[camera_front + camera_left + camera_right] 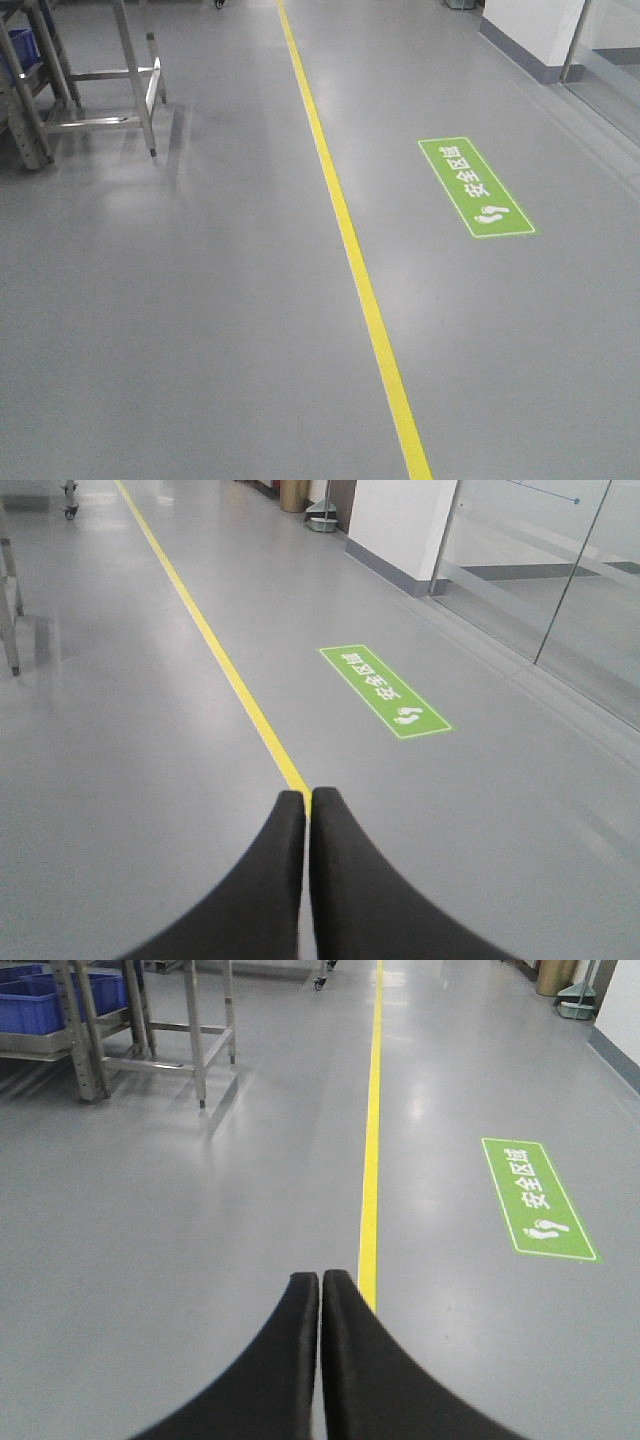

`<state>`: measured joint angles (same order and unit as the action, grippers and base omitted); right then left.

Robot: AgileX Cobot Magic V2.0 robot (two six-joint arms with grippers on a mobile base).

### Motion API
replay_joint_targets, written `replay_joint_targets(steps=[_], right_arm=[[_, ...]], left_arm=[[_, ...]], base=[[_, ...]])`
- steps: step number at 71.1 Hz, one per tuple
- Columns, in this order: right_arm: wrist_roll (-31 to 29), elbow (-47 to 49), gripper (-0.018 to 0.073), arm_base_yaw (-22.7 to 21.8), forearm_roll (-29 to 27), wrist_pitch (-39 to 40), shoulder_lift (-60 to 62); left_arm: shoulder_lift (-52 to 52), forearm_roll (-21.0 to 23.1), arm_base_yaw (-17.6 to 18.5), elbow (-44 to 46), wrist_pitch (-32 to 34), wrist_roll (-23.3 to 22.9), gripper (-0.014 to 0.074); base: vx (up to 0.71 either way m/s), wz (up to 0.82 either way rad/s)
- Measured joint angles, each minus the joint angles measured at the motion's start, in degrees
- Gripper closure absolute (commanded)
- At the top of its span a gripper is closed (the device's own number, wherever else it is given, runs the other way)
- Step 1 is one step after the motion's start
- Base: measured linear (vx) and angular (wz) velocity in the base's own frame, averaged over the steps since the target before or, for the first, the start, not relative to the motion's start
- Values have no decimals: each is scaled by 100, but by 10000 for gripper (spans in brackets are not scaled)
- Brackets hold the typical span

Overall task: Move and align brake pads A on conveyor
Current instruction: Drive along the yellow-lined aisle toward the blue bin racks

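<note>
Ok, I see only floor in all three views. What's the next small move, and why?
Probably turn the base slowly toward the steel frames at left to look for the conveyor: no belt or pads show, only grey floor and the yellow line. The left gripper and right gripper are shut and empty.

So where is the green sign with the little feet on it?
The sign lies flat on the floor, right of the yellow line in all three views. In the front view it is in the right half.
</note>
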<state>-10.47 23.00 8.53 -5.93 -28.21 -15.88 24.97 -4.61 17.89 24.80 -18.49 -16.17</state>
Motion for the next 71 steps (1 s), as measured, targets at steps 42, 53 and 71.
replay_joint_targets(steps=[42, 53, 71], right_arm=[[0, 0, 568, 0, 0, 0, 0], [0, 0, 568, 0, 0, 0, 0], [0, 0, 568, 0, 0, 0, 0]], left_arm=[[0, 0, 0, 0, 0, 0, 603], [0, 0, 0, 0, 0, 0, 603], [0, 0, 0, 0, 0, 0, 603]], base=[[68, -4], [74, 8], [75, 12]])
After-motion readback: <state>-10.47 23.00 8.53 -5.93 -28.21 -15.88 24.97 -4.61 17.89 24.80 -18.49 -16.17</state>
